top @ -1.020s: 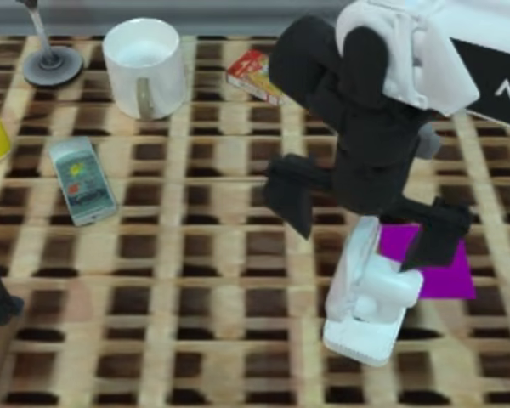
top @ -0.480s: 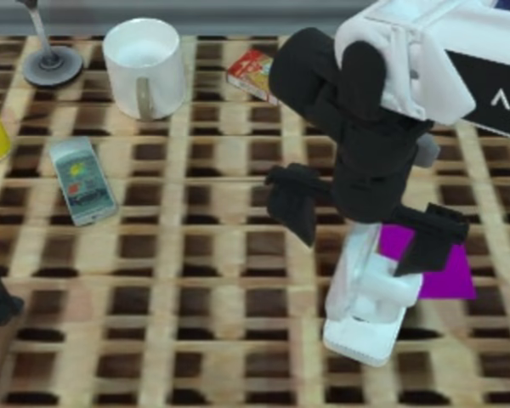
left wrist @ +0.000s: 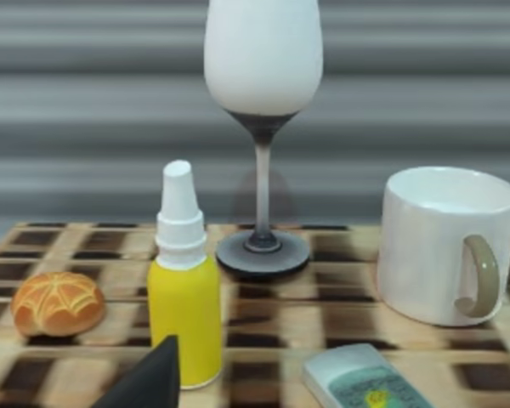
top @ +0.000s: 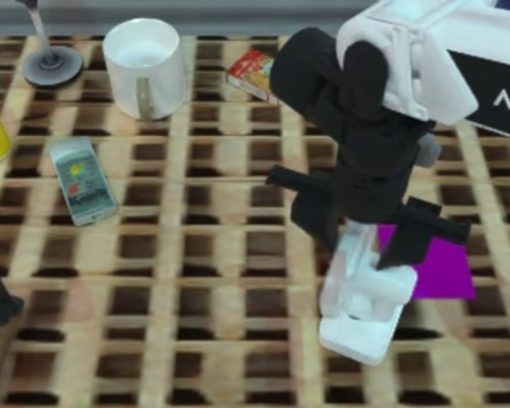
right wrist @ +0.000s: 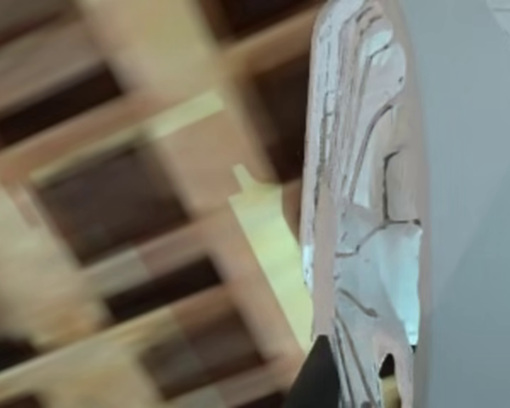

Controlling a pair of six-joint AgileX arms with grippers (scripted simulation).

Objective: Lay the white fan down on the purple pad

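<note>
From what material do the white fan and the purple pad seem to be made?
The white fan looks like moulded plastic, smooth and slightly glossy: it is all white with rounded, soft-lit edges. The purple pad looks like a thin matte sheet, perhaps foam, rubber or paper; it lies flat in one even colour, without shine.

1. The table (top: 212,255) is covered in a woven lattice pattern: pale wooden strips crossing at right angles, with dark brown squares between them.
2. The same pattern fills the left half of the right wrist view, pale bands over dark squares.
3. Behind the table's far edge stands a grey wall (left wrist: 85,102) marked with horizontal ridges in lighter and darker bands.
4. From above, that wall shows only as a narrow grey strip along the far edge.
5. The light is soft and even, with faint shadows.
</note>
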